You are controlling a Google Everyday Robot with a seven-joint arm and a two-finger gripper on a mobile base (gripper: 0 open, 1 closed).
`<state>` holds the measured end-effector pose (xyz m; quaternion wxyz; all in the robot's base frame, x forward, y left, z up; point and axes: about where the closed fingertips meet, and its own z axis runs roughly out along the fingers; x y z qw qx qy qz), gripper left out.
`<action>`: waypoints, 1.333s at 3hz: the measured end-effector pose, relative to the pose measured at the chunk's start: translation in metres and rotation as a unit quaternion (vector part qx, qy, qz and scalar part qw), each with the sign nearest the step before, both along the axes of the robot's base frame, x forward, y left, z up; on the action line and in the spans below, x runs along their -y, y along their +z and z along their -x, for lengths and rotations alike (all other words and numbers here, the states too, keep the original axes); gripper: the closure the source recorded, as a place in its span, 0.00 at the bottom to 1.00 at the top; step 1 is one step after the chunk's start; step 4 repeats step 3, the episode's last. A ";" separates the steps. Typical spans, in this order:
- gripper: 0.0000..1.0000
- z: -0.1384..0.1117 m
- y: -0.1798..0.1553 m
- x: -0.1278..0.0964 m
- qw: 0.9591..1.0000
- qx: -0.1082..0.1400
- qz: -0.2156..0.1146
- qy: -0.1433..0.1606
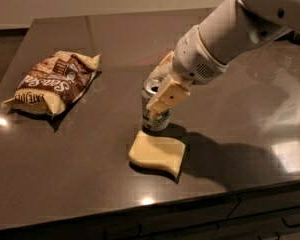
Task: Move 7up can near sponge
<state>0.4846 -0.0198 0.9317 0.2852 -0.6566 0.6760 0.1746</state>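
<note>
The 7up can (158, 120) stands upright on the dark table (90, 149), just behind the pale-yellow sponge (156, 153) and almost touching its far edge. My gripper (159, 93) comes in from the upper right and is opening around the can's upper half. One tan finger (168, 95) crosses the can's front, and the other sits behind the can. The can's shiny top (151, 88) shows to the left of the front finger.
A brown-and-cream chip bag (54, 83) lies at the left of the table. The table's front edge (140, 215) runs just below the sponge, with drawers beneath it. My white arm (225, 39) reaches over the right half of the table.
</note>
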 end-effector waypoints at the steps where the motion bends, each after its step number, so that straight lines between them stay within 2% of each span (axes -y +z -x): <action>1: 0.11 0.001 0.001 -0.002 1.000 0.001 0.001 0.001; 2: 0.00 0.002 0.001 -0.003 1.000 0.001 0.001 0.003; 4: 0.00 0.002 0.001 -0.003 1.000 0.001 0.001 0.003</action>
